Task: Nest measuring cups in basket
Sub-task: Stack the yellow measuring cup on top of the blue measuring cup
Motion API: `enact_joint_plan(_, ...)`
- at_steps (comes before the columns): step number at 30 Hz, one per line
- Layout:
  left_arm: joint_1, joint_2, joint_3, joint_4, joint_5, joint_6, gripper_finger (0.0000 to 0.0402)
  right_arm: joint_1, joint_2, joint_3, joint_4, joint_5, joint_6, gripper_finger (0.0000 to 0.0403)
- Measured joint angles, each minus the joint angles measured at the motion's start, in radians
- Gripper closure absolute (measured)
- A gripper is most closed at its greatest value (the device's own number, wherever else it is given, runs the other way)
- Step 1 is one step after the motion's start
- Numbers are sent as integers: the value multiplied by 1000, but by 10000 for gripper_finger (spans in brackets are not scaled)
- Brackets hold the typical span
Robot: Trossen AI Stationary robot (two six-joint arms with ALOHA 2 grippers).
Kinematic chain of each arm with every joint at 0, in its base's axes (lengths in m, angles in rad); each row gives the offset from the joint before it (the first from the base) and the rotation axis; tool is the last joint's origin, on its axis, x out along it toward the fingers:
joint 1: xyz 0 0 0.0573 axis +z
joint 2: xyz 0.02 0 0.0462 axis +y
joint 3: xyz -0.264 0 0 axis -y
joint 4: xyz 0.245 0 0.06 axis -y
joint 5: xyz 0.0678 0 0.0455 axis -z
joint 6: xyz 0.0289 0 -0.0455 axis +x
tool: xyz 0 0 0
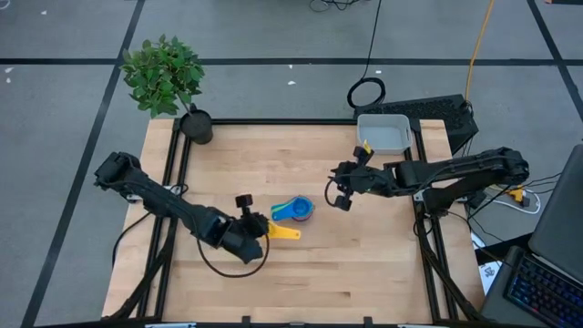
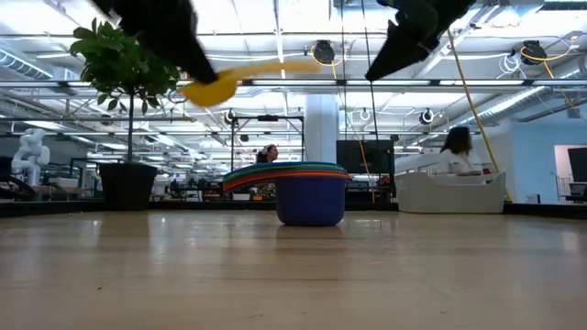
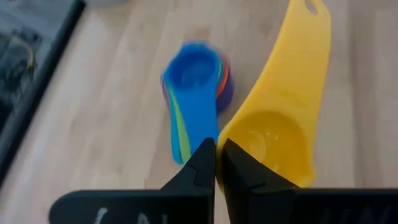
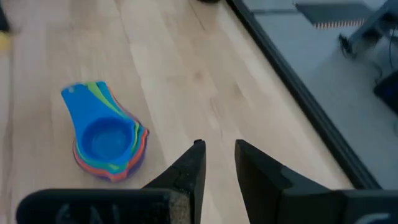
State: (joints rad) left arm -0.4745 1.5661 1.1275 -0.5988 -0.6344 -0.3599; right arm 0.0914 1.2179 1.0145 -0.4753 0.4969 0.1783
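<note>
A yellow measuring cup [image 3: 283, 118] hangs above the table with my left gripper [image 3: 216, 152] shut on it; the high view shows it [image 1: 284, 232] just on the near side of a nested stack of measuring cups [image 1: 293, 211]. The stack, with a blue cup on top [image 4: 102, 137], rests on its base on the wood. My right gripper [image 4: 217, 146] hovers open and empty right of the stack [image 1: 341, 199]. The light grey basket [image 1: 363, 132] stands at the far right of the table. My left gripper pinches the rim of the yellow cup's bowl [image 3: 231, 132], on the side away from the handle, between its two fingers. The fingers slant down and lie along the cup. The cup is lifted clear, and its handle [image 2: 284, 67] points away from the gripper.
A potted plant [image 1: 164, 75] stands at the table's far left corner. A black frame rail [image 1: 273, 121] runs along the table's far edge. Bare wood lies between the stack and the basket. People show in the room beyond the table [image 2: 456, 147].
</note>
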Motion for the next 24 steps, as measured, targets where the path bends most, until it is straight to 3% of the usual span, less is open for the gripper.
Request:
enact_joint_plan(9, 93, -2, 58, 17, -78, 184, 392, 2, -2, -111, -12, -16, 123, 323)
enact_joint_plan(17, 221, 19, 58, 92, 52, 263, 387, 2, -3, -256, 27, -109, 207, 323)
enact_joint_plan(24, 293, 18, 58, 209, 188, 393, 393, 4, -21, -321, -29, -113, 304, 323)
